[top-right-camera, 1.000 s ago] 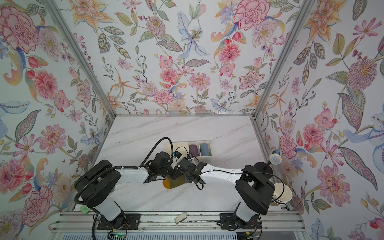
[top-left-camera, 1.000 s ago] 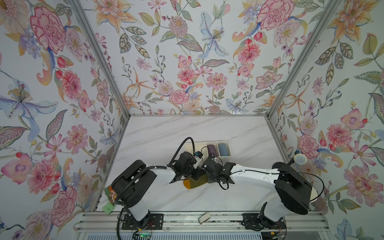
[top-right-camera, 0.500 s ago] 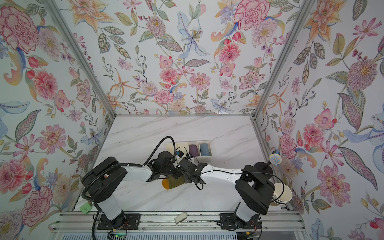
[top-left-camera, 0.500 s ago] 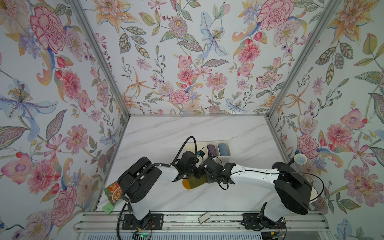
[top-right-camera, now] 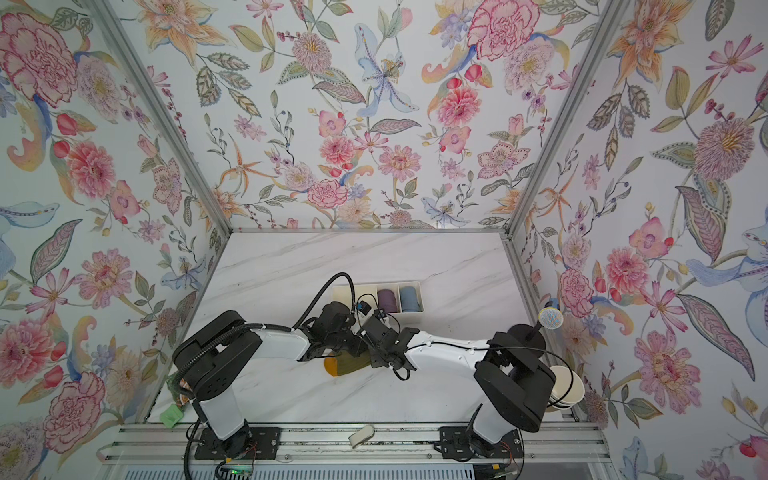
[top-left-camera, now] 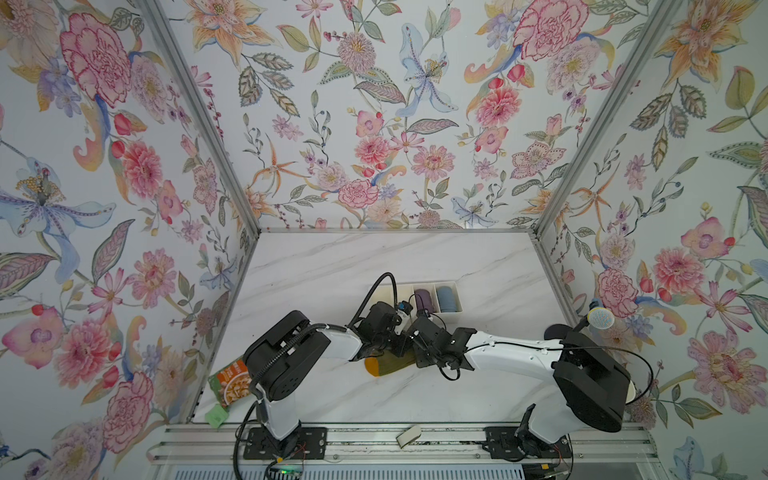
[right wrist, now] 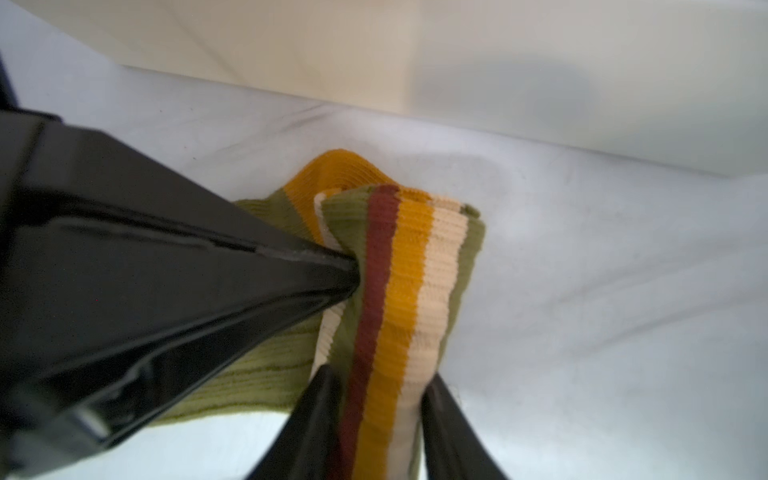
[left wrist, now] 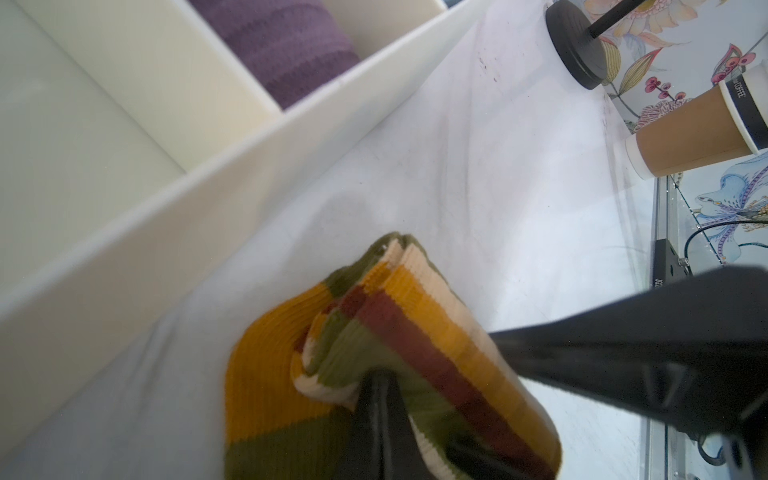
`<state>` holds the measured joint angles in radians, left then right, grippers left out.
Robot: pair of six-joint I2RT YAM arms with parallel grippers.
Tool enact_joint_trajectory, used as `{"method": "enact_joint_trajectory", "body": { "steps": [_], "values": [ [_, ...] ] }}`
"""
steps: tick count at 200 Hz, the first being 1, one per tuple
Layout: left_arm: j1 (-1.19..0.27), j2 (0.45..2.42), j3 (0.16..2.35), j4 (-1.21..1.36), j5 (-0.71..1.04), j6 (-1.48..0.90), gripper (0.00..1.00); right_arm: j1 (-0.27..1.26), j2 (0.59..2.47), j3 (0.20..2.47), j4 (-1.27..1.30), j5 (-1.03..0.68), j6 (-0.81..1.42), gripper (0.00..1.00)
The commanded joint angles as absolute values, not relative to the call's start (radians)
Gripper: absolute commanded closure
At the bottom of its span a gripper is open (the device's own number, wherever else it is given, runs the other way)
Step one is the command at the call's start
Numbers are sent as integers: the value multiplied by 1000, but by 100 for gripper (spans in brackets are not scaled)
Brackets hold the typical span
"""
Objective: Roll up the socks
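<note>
The olive-green socks (top-left-camera: 388, 365) lie in front of the tray, partly under both wrists, with the mustard toe pointing left (top-right-camera: 334, 365). Their striped cuff end is folded over (left wrist: 415, 316). My left gripper (left wrist: 378, 376) is shut, its tips pinched into the green fabric inside that fold; from the right wrist it shows as a black wedge (right wrist: 351, 272). My right gripper (right wrist: 380, 384) straddles the striped cuff (right wrist: 411, 270), one finger touching each side of the band. In both top views the fingertips are hidden beneath the wrists.
A cream divided tray (top-left-camera: 390, 291) stands just behind the socks, with a purple roll (top-left-camera: 424, 300) and a blue roll (top-left-camera: 446, 299) in it. A snack bag (top-left-camera: 230, 382) and green block (top-left-camera: 217, 415) lie front left. A black stand (left wrist: 575, 45) and paper cups (top-right-camera: 567, 386) stand right.
The left arm's elbow has swung a little to the right, uncovering the snack bag. Both wrists stay over the socks, which have not shifted.
</note>
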<state>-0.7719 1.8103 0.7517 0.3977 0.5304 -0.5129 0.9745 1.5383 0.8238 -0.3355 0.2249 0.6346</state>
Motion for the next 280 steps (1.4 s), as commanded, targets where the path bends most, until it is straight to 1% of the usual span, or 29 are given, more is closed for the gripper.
{"method": "enact_joint_trajectory", "body": {
  "steps": [1, 16, 39, 58, 75, 87, 105, 188, 280],
  "values": [
    [-782, 1838, 765, 372, 496, -504, 100, 952, 1456, 780, -286, 169, 625, 52],
    [-784, 1842, 767, 372, 495, -504, 100, 932, 1399, 752, -265, 135, 622, 47],
    [-784, 1847, 769, 371, 495, -504, 100, 891, 1299, 704, -242, 101, 626, 45],
    [-785, 1847, 770, 372, 497, -505, 100, 839, 1229, 661, -242, 100, 642, 46],
    [-785, 1844, 770, 370, 498, -505, 100, 797, 1207, 636, -254, 98, 653, 51],
    [-786, 1842, 770, 370, 496, -507, 100, 777, 1216, 631, -262, 99, 654, 54],
    [-787, 1841, 772, 370, 497, -507, 100, 767, 1254, 637, -259, 92, 649, 54],
    [-794, 1815, 772, 344, 490, -503, 100, 753, 1414, 673, -188, 54, 613, 54],
    [-799, 1763, 786, 253, 451, -470, 100, 761, 1436, 675, -116, 7, 585, 54]
  ]
}}
